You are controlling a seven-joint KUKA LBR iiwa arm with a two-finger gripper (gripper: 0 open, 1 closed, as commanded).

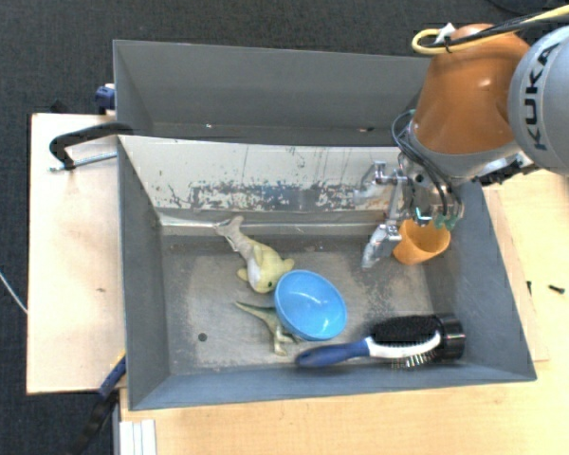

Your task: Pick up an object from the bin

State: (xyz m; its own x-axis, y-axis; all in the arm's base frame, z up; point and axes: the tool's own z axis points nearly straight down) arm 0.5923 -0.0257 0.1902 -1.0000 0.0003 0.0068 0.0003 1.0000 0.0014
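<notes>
Plainly, the gripper [380,209] hangs low at the right end of the bin [171,282], close to the back wall. Its two silver fingers [377,245] look spread apart with nothing between them. A small orange cup [425,242] lies just beside the nearer finger, by the right wall, and it seems the likeliest thing to take, though the fingers are not round it yet.

To do this well, I judge the gripper should shift towards the right wall until the cup sits squarely between the fingers, then close across the cup's body and not its lip. The wall is close on that side, so the outer finger needs room to slip in without scraping, and a nudge could roll the cup away.

The other things lie well apart and should not interfere: a blue bowl [310,304] mid-bin, a pale yellow toy animal [258,262] behind it, and a blue-handled brush [389,341] along the front wall.
</notes>
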